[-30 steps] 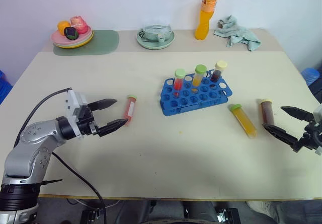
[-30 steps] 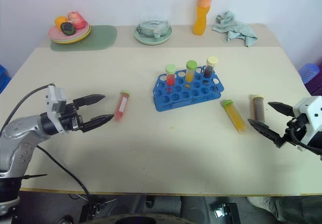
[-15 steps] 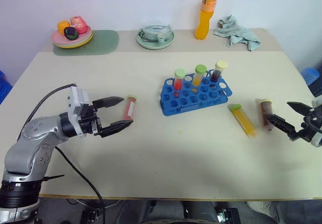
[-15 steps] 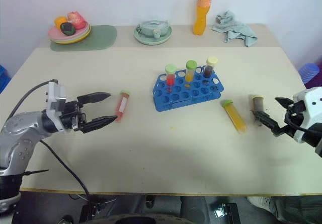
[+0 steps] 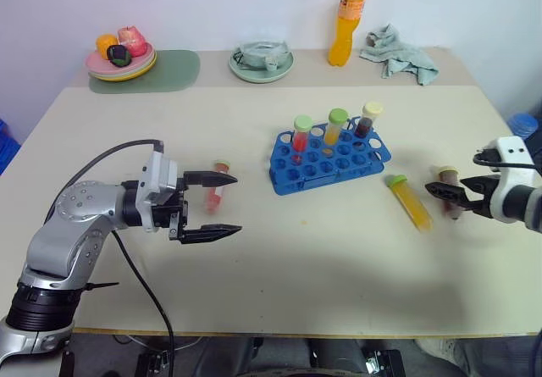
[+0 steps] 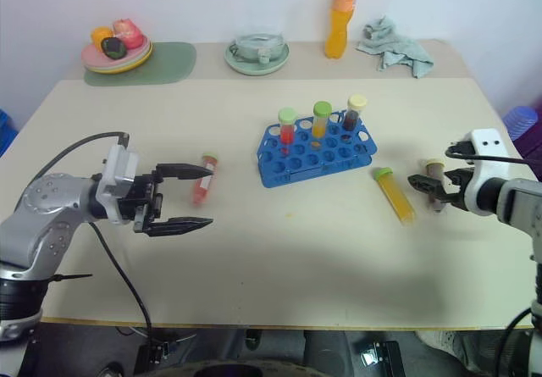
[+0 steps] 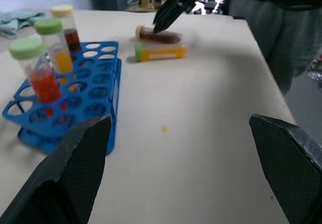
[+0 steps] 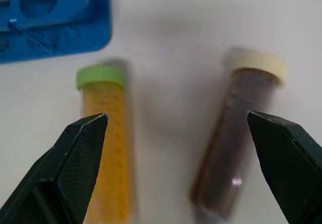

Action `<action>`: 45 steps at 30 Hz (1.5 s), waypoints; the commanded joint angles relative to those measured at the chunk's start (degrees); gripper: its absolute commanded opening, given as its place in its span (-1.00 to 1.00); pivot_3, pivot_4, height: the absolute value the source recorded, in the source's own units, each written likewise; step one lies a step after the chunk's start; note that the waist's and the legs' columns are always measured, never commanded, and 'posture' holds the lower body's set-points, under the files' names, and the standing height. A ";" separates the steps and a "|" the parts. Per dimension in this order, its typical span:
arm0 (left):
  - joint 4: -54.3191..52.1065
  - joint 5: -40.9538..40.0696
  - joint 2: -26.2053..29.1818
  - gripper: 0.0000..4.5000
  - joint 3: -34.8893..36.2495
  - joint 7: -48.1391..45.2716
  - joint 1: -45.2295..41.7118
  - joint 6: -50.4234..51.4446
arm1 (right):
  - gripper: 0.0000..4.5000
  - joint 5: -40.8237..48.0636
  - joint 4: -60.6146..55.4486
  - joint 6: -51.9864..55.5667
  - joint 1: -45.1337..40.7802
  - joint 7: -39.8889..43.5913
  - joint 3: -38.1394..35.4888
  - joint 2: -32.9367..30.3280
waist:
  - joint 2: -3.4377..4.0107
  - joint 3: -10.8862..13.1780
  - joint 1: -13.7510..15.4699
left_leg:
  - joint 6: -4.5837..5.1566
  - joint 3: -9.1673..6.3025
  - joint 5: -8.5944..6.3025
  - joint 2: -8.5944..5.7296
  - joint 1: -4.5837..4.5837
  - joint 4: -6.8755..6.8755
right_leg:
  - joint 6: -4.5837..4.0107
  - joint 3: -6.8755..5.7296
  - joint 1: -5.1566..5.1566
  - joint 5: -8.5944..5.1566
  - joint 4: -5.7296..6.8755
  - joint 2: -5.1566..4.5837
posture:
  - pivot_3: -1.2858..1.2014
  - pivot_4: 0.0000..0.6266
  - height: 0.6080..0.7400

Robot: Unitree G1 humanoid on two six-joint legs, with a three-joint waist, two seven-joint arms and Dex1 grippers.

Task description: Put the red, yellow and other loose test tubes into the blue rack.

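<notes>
A red test tube (image 5: 216, 195) with a green cap lies on the table left of the blue rack (image 5: 330, 158). My left gripper (image 5: 237, 202) hovers open beside it, its fingers side by side, the farther finger crossing in front of the tube. Right of the rack lie a yellow tube (image 5: 411, 203) and a dark brown tube (image 5: 449, 192) with a cream cap. My right gripper (image 8: 176, 116) is open just above this pair, its fingertips (image 8: 95, 123) spread about as wide as the two tubes lie apart. Three capped tubes stand in the rack's back row.
Along the table's far edge stand an orange drink bottle (image 5: 345, 23), a crumpled teal cloth (image 5: 400, 55), a pale green plate (image 5: 262, 62) and a plate of fruit (image 5: 121, 55) on a green mat. The table's right edge runs close behind my right gripper.
My left gripper has moved right towards the red tube and turned a little. My right gripper has swung in over the brown and yellow tubes.
</notes>
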 commanded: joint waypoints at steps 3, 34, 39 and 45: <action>-2.03 0.38 0.48 0.98 0.67 0.19 1.03 -1.26 | 1.00 -3.98 7.51 0.57 -5.99 -0.65 5.14 -0.03 | 0.02 0.01 -0.05 | 0.01 0.01 0.00 0.00 0.00 0.01 | 0.00 0.00 0.00 0.00 -0.01 0.01 | 0.03 -0.52 0.98; -0.72 0.16 0.47 0.98 -1.48 -2.09 0.40 -1.73 | 1.00 -12.00 15.86 -7.93 -2.12 -2.97 -10.90 -8.77 | 0.61 0.06 -1.82 | 0.11 0.08 0.05 0.00 0.00 0.00 | 0.02 0.02 -0.04 0.04 0.04 0.02 | 0.03 -0.52 0.98; 0.21 0.37 0.07 0.98 -2.58 -2.38 -1.07 -1.87 | 1.00 -10.79 11.91 -6.33 0.21 -2.13 -12.86 -7.99 | 0.64 0.05 -1.66 | 0.14 0.08 0.07 0.00 0.00 0.02 | 0.04 0.02 -0.02 0.05 0.05 0.03 | 0.03 -0.52 0.98; -0.66 0.22 0.16 0.98 -2.32 -2.04 -0.17 -1.41 | 1.00 -4.51 0.33 -0.34 5.95 3.60 -14.60 -6.76 | 0.64 0.05 -1.40 | 0.15 0.07 0.07 0.01 0.00 0.03 | 0.14 0.02 -0.01 0.11 0.05 0.03 | 0.03 -0.52 0.98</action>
